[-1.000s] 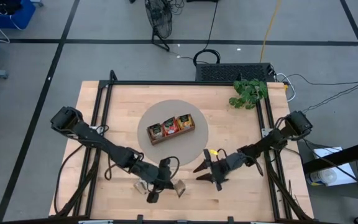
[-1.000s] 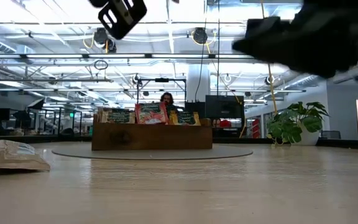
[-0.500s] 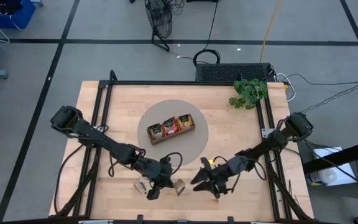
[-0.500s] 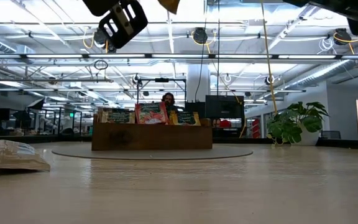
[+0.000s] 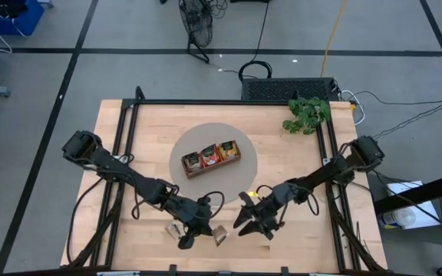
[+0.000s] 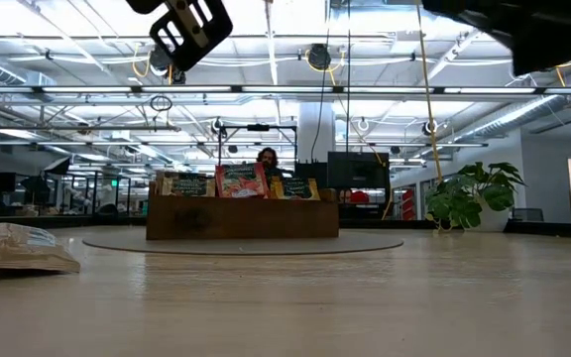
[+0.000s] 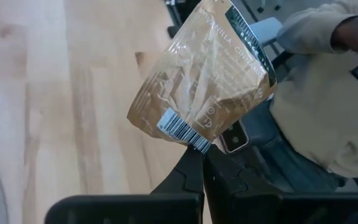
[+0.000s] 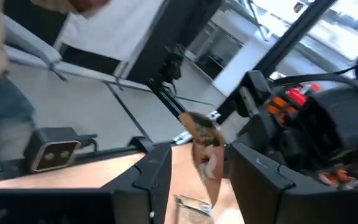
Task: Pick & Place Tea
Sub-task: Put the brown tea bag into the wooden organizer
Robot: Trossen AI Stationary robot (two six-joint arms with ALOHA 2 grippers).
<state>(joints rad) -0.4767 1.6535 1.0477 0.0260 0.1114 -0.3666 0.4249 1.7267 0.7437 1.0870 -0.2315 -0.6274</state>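
My left gripper (image 5: 192,238), near the table's front edge, is shut on a crumpled beige tea sachet (image 5: 219,234) and holds it above the table. My right gripper (image 5: 245,224) stands open just to the right of that sachet, pointing at it. In the right wrist view the sachet (image 8: 205,149) shows edge-on ahead of the open fingers. A second beige sachet (image 5: 176,230) lies flat on the table beside the left gripper. The wooden tray (image 5: 211,159) holds standing sachets. My left gripper pinches the beige sachet between its two shut fingers at a corner by the barcode (image 7: 194,142). The rest of the sachet sticks out beyond the fingertips, crumpled and clear of the table.
The tray stands on a round grey mat (image 5: 240,180) at the table's middle. A potted plant (image 5: 307,113) sits at the far right corner. A person in pale clothing (image 7: 316,106) is just past the table's near edge.
My right gripper has risen and swung toward the table's near edge, closing on the sachet in my left gripper, and has rolled at the wrist. Its fingers have stayed open. My left gripper has kept its hold in place.
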